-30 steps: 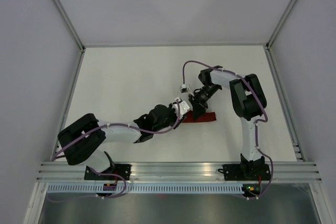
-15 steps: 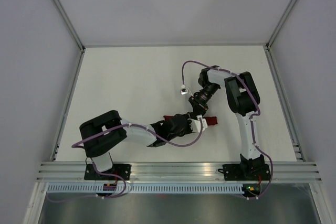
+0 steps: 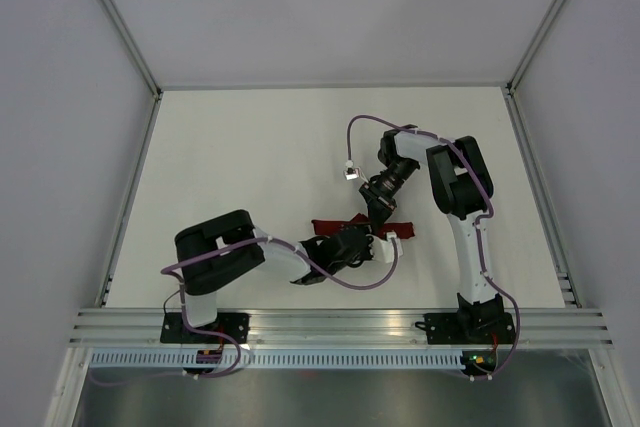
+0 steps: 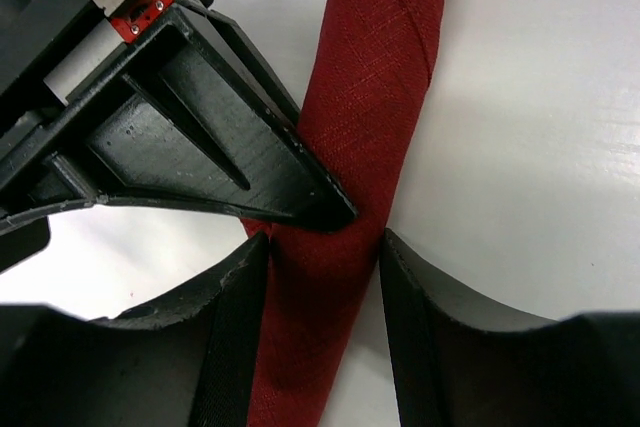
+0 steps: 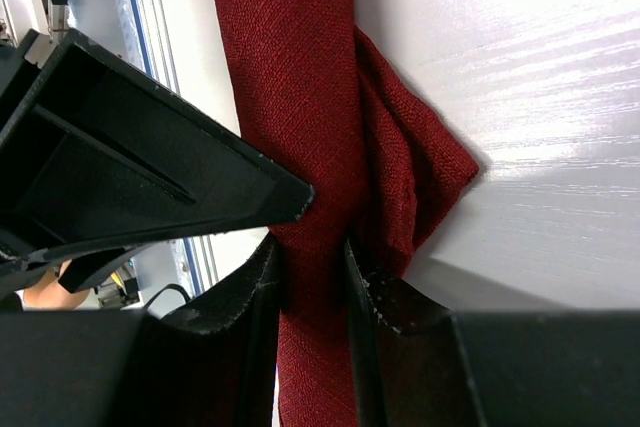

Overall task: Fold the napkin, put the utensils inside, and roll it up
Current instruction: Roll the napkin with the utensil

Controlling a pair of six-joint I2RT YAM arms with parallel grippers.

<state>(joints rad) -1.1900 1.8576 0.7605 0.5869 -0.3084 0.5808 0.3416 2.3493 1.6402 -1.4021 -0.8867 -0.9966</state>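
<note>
On smooth white table (image 3: 250,167) | napkin (image 4: 370,97): maroon woven cloth | rolled tube

napkin (image 4: 375,97) on table (image 4: 530,147), within left gripper (image 4: 325,247), right gripper (image 5: 312,257)

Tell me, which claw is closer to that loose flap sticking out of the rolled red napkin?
Right. The right gripper pinches the napkin roll with one finger against the flap; the left gripper straddles the roll from the opposite side.
</note>
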